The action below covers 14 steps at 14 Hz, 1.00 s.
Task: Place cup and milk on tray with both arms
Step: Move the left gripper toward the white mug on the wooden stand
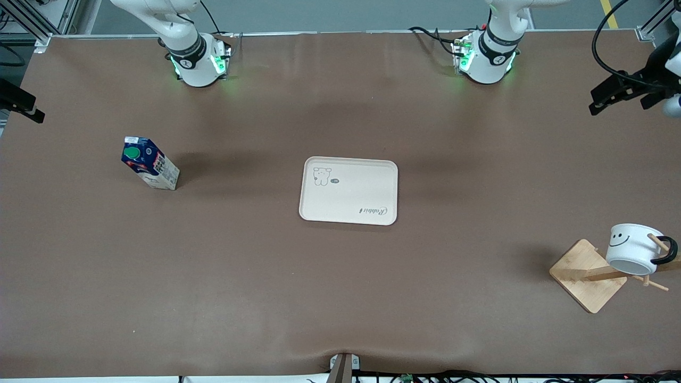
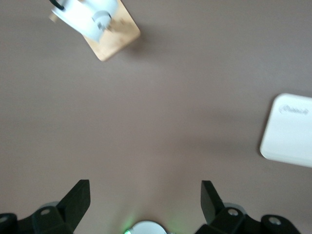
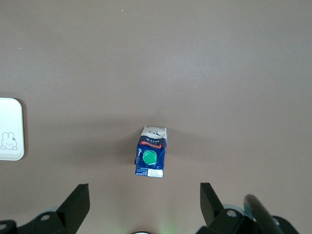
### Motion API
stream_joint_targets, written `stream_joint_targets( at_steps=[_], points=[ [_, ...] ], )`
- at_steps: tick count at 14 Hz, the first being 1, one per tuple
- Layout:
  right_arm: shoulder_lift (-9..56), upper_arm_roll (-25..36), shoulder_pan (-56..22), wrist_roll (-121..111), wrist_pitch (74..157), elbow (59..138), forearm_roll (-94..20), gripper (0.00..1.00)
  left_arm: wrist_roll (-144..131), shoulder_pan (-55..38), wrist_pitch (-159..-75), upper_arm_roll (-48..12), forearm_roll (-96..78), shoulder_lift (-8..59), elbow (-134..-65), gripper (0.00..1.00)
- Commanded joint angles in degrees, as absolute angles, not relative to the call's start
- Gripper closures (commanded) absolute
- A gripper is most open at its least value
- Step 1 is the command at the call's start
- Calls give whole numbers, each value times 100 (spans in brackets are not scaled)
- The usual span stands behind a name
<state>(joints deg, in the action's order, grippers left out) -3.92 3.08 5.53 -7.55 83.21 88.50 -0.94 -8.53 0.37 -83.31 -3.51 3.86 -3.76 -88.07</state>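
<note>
Both jaws wide, above milk (image 3: 151, 157), cup (image 2: 86, 18).

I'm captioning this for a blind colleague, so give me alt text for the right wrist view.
Seen from above, the milk stands upright on the brown table, its green cap facing the camera. The right gripper hangs open above it, empty, one finger on each side of the frame's lower edge. A corner of the tray shows at the frame's edge.
</note>
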Motion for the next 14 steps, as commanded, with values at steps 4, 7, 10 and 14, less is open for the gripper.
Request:
stream_joint_targets(
  at_steps=[4,7,10,14],
  points=[
    [-378,255,606,-721,8376,8824,-44,0,-713,606,-9884,-387,554,-334,-9639,0],
    [-378,255,615,-721,8367,8824,-44,0,-82,1062,-11000,-387,554,-317,-10246,0],
    [-369,255,615,-721,8367,8824,-44,0,728,1502,-12204,-396,309,-264,-10861,0],
    [-369,264,624,-729,8367,8824,-44,0,1343,1757,-13847,-395,185,-194,-11731,0]
  ],
)
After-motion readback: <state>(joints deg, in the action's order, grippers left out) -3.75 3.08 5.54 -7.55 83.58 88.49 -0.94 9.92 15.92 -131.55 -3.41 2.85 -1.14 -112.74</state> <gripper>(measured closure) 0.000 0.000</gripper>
